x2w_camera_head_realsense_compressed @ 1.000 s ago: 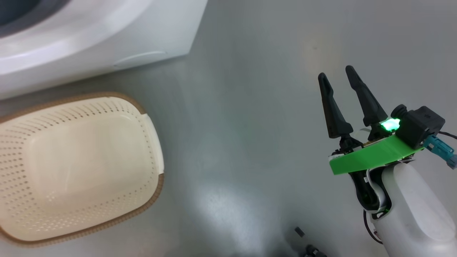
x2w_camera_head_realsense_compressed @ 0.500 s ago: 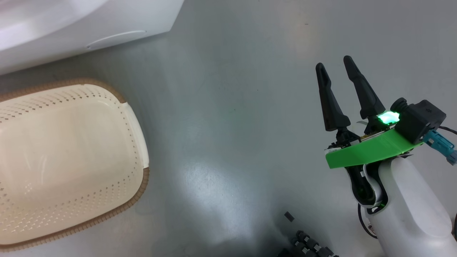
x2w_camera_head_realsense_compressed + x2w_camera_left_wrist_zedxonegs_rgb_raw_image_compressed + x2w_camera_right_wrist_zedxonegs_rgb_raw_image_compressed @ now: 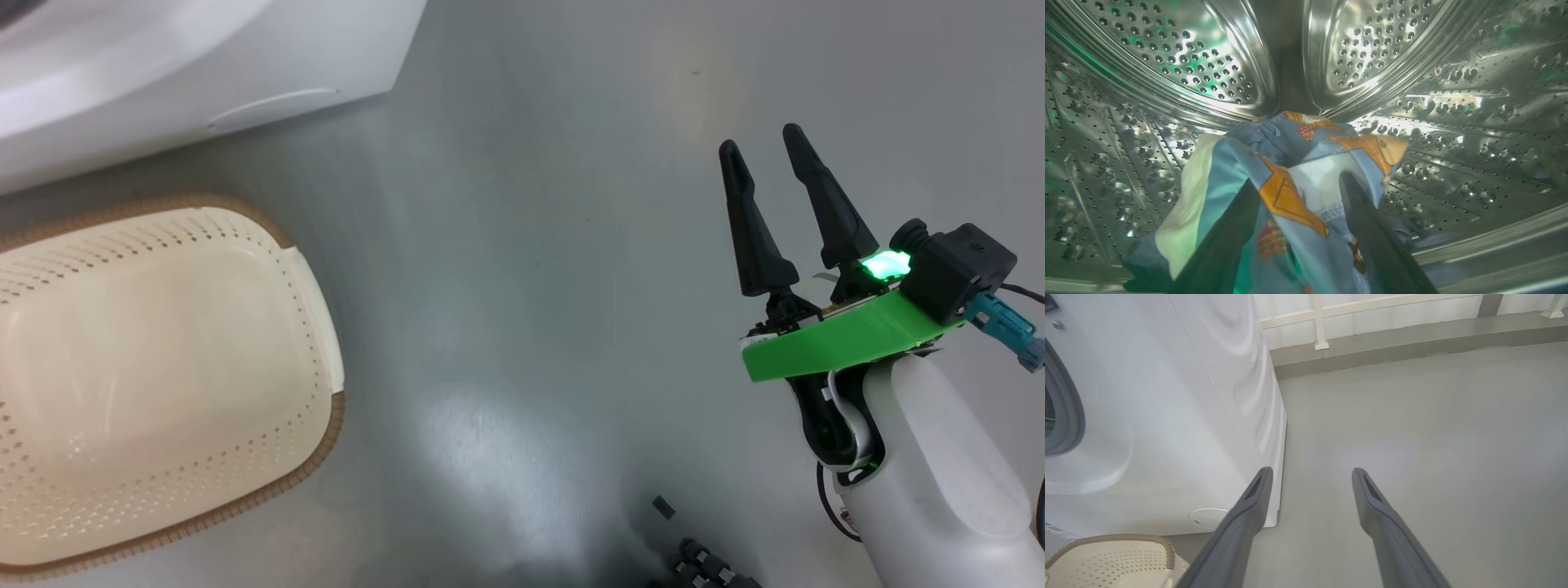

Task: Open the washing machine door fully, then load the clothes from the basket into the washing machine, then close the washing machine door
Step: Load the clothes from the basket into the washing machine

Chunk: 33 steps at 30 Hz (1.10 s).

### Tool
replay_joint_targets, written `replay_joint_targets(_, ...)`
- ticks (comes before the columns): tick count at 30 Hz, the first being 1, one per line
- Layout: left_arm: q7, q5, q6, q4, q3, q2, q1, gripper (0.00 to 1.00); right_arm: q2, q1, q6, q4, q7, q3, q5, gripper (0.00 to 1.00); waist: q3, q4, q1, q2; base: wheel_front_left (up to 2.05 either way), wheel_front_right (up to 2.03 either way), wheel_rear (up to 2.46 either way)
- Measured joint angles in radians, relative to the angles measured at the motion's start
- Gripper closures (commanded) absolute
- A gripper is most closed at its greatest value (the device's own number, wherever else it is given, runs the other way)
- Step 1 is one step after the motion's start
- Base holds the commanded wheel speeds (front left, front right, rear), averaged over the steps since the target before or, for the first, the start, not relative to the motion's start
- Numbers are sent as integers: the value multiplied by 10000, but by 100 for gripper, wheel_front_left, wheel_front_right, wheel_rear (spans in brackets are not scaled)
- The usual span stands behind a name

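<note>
Washing machine (image 3: 1167, 416): white cabinet standing on the grey floor (image 3: 531, 245); its perforated steel drum (image 3: 1167, 61) is seen from inside in my left wrist view. Basket (image 3: 163, 384): cream with a brown rim, upright on the floor near the machine's front. Clothes (image 3: 1290, 163): blue with orange prints, plus cream fabric, heaped low in the drum. Left jaws: inside the drum, apart, fabric draped between and over the fingers (image 3: 1372, 237). Right jaws: apart, holding nothing, above the floor, well apart from the basket.

Blue clothes (image 3: 1274, 143) with orange prints, cream perforated basket (image 3: 163, 237) with brown rim, white washing machine (image 3: 1167, 396), grey floor (image 3: 531, 245)
</note>
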Motion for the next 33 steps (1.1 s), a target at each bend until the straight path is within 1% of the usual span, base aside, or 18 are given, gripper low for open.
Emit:
replay_joint_targets(4, -6, -199, -6, 46, 71, -6, 13, 0, 0, 4, 0, 19, 0, -4, 0, 0, -212, 26, -1, 0, 0, 0, 0)
replay_joint_targets(8, -268, -384, -59, 77, 105, -25, 174, 0, -12, 6, 0, 82, 0, 2, 0, 0, -480, 85, -1, 0, 0, 0, 0)
replay_joint_targets(18, -1116, -915, -198, 4, 48, -161, 1625, 0, -155, 19, 0, 299, 0, 79, 2, 0, -1354, 349, -2, 0, 0, 0, 0)
replay_joint_targets(22, -1555, -1250, -222, -385, -184, -341, 2431, 0, -190, 34, 0, 393, 0, 171, 6, 0, -1799, 485, -1, 0, 0, 0, 0)
replay_joint_targets(27, -2040, -1710, -222, -953, -288, -410, 3609, 0, -349, 218, 0, 537, 0, 174, 44, 0, -2407, 681, -2, 0, 0, 0, 0)
replay_joint_targets(29, -2176, -1983, -222, -1287, -288, -520, 4314, 0, -426, 375, 0, 621, 0, 173, 54, 0, -2775, 820, -2, 0, 0, 0, 0)
replay_joint_targets(33, -2236, -2117, -222, -1856, -286, -706, 5249, 0, -564, 435, 0, 717, 0, 174, 82, 0, -3267, 1029, -2, 0, 0, 0, 0)
